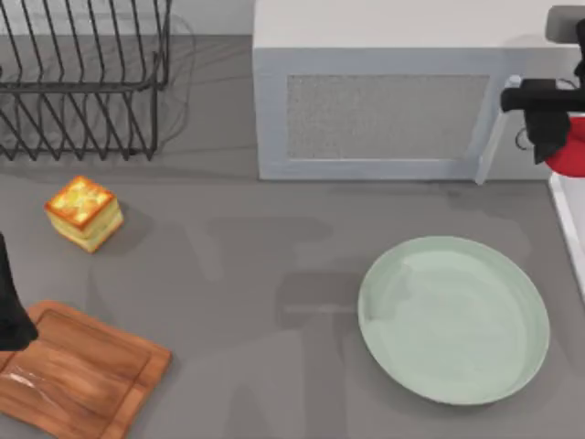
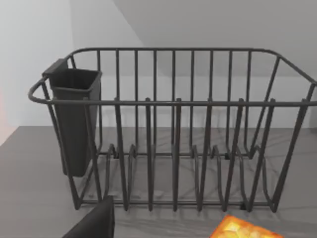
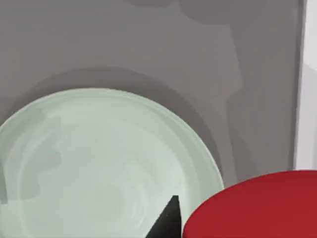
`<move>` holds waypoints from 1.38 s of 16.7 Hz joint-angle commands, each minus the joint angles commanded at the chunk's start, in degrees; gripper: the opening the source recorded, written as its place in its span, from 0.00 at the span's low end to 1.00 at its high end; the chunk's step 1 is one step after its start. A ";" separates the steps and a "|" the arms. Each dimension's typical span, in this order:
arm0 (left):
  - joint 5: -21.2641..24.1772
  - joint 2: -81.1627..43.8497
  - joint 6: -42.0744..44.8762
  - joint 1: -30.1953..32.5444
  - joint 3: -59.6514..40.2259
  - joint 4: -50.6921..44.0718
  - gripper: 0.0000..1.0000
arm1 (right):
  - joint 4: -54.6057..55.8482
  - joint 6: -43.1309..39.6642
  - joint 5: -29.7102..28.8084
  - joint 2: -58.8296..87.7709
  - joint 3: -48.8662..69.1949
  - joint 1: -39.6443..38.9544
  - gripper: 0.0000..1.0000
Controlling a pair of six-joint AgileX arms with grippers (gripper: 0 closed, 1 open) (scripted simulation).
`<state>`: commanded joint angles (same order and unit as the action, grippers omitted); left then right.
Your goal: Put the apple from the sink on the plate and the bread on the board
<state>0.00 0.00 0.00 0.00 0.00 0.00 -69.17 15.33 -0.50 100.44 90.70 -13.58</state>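
Red apple (image 1: 572,154) clamped in the right tool (image 1: 554,123) should travel low and be released over the plate (image 1: 454,319) centre.

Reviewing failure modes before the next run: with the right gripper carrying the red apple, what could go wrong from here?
1. The small red apple in the right gripper is still far from the round mint-green plate; a slip could drop it short.
2. The apple is round and the plate's rim shallow, so it may roll off on release.

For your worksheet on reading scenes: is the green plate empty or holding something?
Empty. The plate shows only bare pale green surface in the top view; the apple is at the right gripper, away from it.
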 joint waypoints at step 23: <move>0.00 0.00 0.00 0.00 0.00 0.00 1.00 | -0.84 15.82 0.48 3.32 -6.92 -16.78 0.68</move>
<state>0.00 0.00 0.00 0.00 0.00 0.00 -70.01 31.14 -0.03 103.76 83.78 -30.35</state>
